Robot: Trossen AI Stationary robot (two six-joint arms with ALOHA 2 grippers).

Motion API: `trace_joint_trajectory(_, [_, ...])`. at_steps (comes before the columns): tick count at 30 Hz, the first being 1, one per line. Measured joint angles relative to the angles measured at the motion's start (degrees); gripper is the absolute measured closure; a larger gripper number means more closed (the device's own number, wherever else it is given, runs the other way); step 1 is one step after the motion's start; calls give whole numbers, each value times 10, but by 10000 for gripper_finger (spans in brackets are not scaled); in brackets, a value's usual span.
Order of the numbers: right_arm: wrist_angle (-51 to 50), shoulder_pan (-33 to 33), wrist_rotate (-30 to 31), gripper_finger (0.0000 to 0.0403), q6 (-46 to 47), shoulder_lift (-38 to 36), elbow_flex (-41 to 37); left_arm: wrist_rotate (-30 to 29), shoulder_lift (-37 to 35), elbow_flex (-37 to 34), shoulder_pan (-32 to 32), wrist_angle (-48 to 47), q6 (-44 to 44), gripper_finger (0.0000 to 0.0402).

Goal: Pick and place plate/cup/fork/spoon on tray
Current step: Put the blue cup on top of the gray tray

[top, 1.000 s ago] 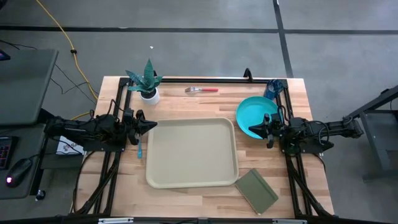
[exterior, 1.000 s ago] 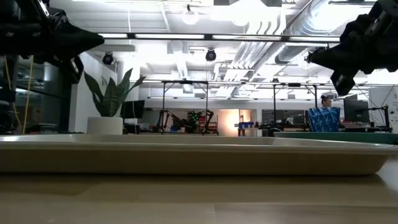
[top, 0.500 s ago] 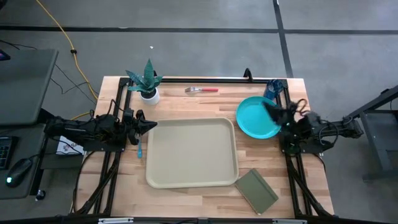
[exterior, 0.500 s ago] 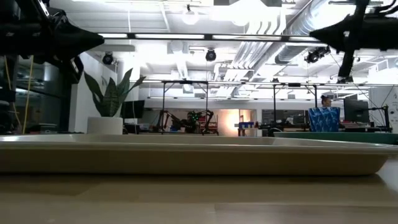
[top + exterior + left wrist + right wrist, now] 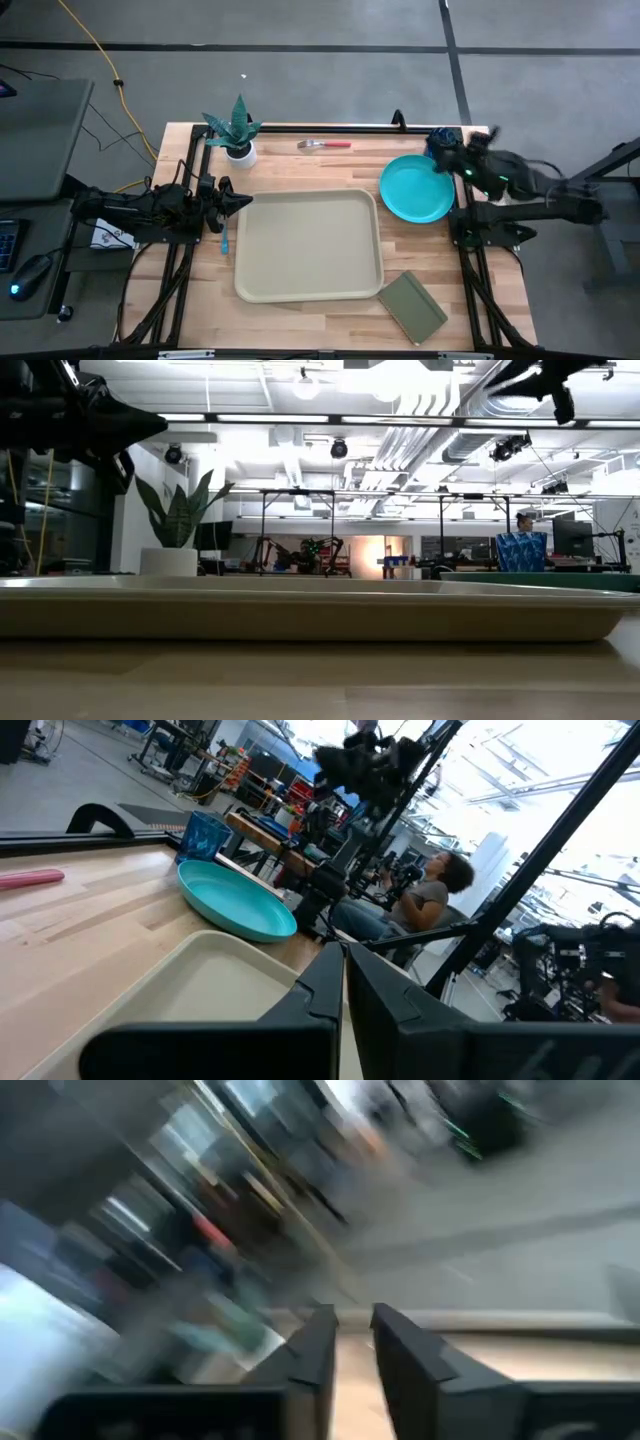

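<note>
The turquoise plate lies flat on the table, right of the beige tray. The blue cup stands at the far right corner, partly hidden by my right gripper, which hangs high above it, blurred, fingers a narrow gap apart. The red-handled fork lies near the far edge. The blue-handled spoon lies left of the tray, below my left gripper, which is shut and empty above the tray's left rim.
A potted plant stands at the far left, and a dark green notebook lies at the near right. A black rail runs along the far edge. A person sits beyond the table's right side.
My right gripper has risen from beside the plate's near right rim and swung toward the table's far edge, ending high over the cup. It has turned as it went. The plate, the cup and my left arm have stayed still.
</note>
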Motion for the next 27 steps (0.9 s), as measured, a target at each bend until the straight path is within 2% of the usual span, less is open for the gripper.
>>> trace_joint_trajectory(5, [-257, -138, -94, 225, -4, 197, 171, 0, 0, 0, 0, 0, 0, 401])
trace_joint_trajectory(10, [-423, -307, -160, 157, -37, 368, 279, 0, 0, 0, 0, 0, 0, 401])
trace_joint_trajectory(14, [-442, -397, -252, 143, -81, 455, 296, 0, 0, 0, 0, 0, 0, 401])
trace_joint_trajectory(16, [-442, -426, -276, 142, -96, 486, 296, 0, 0, 0, 0, 0, 0, 401])
trace_joint_trajectory(27, [-415, -482, -227, 142, -152, 585, 297, 0, 0, 0, 0, 0, 0, 401])
